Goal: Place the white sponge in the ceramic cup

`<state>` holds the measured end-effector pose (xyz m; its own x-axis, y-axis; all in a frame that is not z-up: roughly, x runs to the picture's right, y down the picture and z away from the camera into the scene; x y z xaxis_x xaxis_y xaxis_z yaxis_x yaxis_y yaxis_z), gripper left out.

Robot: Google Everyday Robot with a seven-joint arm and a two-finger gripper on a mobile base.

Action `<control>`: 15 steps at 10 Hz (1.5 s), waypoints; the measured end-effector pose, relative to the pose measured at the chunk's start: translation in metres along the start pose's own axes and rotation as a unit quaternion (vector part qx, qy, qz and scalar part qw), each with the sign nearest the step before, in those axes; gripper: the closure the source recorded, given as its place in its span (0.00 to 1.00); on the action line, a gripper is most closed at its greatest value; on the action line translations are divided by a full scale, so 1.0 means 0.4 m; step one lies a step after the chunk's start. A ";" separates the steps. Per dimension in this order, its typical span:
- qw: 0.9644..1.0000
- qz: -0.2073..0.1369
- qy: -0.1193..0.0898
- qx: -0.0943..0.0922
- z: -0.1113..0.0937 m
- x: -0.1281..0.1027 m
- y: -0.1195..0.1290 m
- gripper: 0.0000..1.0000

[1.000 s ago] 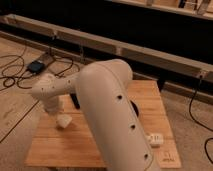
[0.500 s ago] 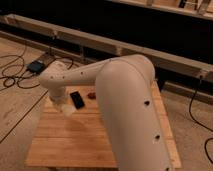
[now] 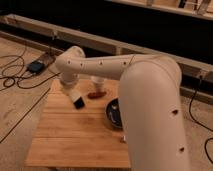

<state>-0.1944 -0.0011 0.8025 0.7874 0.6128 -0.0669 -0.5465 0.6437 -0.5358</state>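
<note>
Cream foam sponge [image 3: 74,96] apparently at gripper [image 3: 73,93] tip, low over desk [image 3: 65,137], just beside phone [image 3: 79,104], cup [image 3: 97,82] near behind; probably light, soft, squashy, unbreakable, best pinched mid-length across narrow width; gripper opening: cannot tell.
</note>
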 end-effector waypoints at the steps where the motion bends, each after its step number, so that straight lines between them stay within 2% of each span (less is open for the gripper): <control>1: 1.000 0.008 -0.018 0.002 -0.015 -0.002 -0.048 1.00; 4: 0.998 0.033 -0.060 0.004 -0.035 0.004 -0.174 1.00; 6: 0.994 0.059 -0.094 -0.003 -0.050 0.004 -0.266 1.00; 8: 0.990 0.075 -0.117 -0.007 -0.059 0.004 -0.331 1.00; 12: 0.984 0.094 -0.149 0.004 -0.061 0.020 -0.452 1.00; 15: 0.981 0.100 -0.163 0.018 -0.061 0.032 -0.513 1.00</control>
<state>-0.0650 -0.1366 0.8910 0.5336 0.8387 0.1092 -0.6948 0.5083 -0.5088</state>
